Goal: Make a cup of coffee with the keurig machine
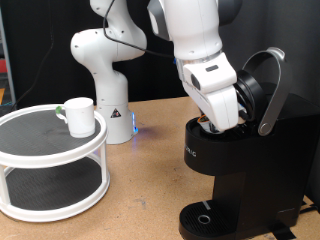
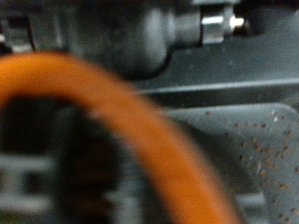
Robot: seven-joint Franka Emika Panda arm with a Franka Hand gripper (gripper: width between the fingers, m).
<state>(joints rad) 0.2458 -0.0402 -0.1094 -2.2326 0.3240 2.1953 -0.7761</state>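
Observation:
The keurig machine (image 1: 240, 170) stands at the exterior view's right, matte black, with its silver-trimmed lid (image 1: 270, 90) raised. My gripper (image 1: 222, 122) reaches down into the open pod chamber at the machine's top, and its fingertips are hidden there. The wrist view is blurred and very close: an orange ring (image 2: 121, 103) curves across dark machine parts, and no fingers show clearly. The cup (image 1: 78, 116), a white mug, stands on the top tier of a round stand at the exterior view's left, far from the gripper.
The white two-tier round stand (image 1: 50, 160) takes up the lower left of the exterior view. The arm's white base (image 1: 105, 95) stands behind it on the wooden table (image 1: 145, 190). The machine's drip tray (image 1: 205, 218) has nothing on it.

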